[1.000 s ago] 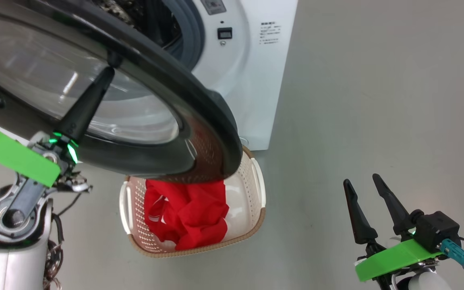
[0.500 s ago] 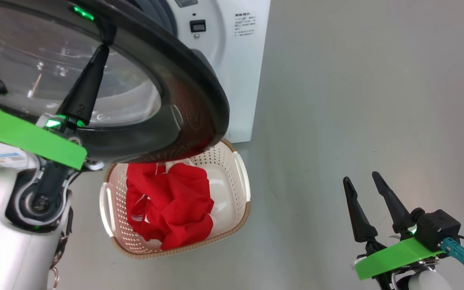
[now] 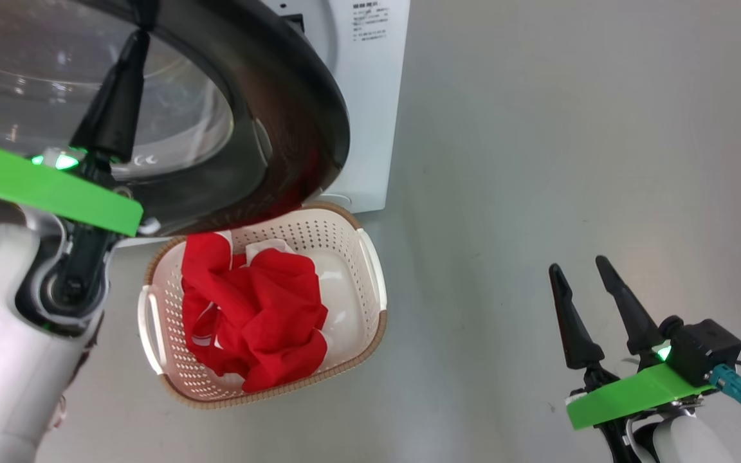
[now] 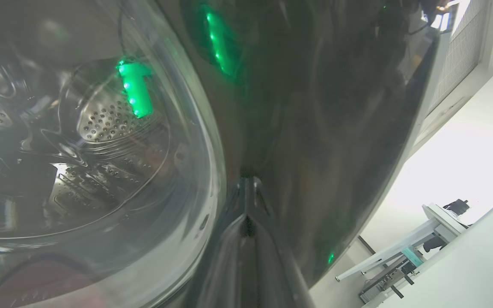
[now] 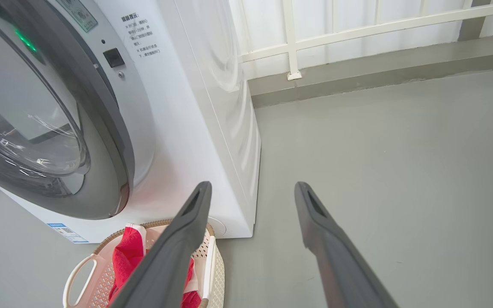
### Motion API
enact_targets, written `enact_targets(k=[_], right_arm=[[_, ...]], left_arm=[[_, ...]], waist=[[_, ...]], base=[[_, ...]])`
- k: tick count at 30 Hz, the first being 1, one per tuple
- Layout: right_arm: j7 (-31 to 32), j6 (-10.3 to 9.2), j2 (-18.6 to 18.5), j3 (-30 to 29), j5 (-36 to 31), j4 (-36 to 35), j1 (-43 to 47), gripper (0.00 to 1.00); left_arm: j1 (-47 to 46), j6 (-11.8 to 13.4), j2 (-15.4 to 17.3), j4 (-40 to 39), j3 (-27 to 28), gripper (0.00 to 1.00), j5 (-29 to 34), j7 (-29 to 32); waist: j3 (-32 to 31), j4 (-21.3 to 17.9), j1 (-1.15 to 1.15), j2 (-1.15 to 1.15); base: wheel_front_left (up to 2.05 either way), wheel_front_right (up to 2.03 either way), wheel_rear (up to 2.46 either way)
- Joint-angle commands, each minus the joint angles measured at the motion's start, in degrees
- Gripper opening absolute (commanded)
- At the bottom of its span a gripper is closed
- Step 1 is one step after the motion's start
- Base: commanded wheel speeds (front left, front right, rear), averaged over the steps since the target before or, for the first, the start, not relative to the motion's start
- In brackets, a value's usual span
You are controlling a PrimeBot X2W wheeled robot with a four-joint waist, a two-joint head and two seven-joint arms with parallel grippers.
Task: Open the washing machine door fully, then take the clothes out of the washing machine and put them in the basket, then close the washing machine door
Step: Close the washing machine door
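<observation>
- The left end effector (image 3: pixel 134 45), in front of the washing machine (image 3: pixel 370 96), has its 2 dark fingers pressed together, holding nothing. In the left wrist view their tip (image 4: pixel 246 220) touches the glossy black rim of the washing machine door (image 4: pixel 315 128).
- The washing machine door (image 3: pixel 293 96) stands off the washing machine's front at an angle. The perforated steel drum shows through its glass.
- The basket (image 3: pixel 319 228) sits on the grey floor (image 3: pixel 538 161) just in front of the washing machine's lower right corner, partly under the door's rim.
- The clothes (image 3: pixel 261 308), red with white trim, lie bunched inside the basket.
- The right end effector (image 3: pixel 577 263) hangs well to the right of the washing machine, fingers spread and empty above the floor.
</observation>
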Motion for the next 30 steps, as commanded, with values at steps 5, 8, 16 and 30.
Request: enact_targets(k=[5, 8, 16, 30], right_arm=[[-0.37, 0.37, -0.41, 1.15, 0.54, -1.77, -1.76, 1.0], [-0.37, 0.37, -0.41, 1.21, 0.79, -1.83, -2.02, 1.0], [-0.37, 0.37, -0.41, 1.29, 1.31, -2.01, -2.61, 1.0], [-0.37, 0.37, -0.41, 0.48, 0.67, -1.61, -1.77, 1.0]], left_arm=[[-5.46, -0.33, 3.4, 1.6, -0.32, 0.0, 0.37, -2.03], [-7.11, -0.33, 3.66, 2.89, -1.27, 0.0, 0.67, -2.33], [-9.66, -0.33, 2.99, 5.15, 0.61, 0.0, 2.19, -2.46], [-4.57, -0.33, 2.25, 3.36, 0.66, 0.01, 0.85, -2.47]], waist=[[1.34, -0.96, 0.0, 0.0], [1.88, -1.39, 0.0, 0.0], [2.84, -2.4, 0.0, 0.0], [0.69, -1.32, 0.0, 0.0]], base=[[0.0, 0.0, 0.0], [0.0, 0.0, 0.0], [0.0, 0.0, 0.0], [0.0, 0.0, 0.0]])
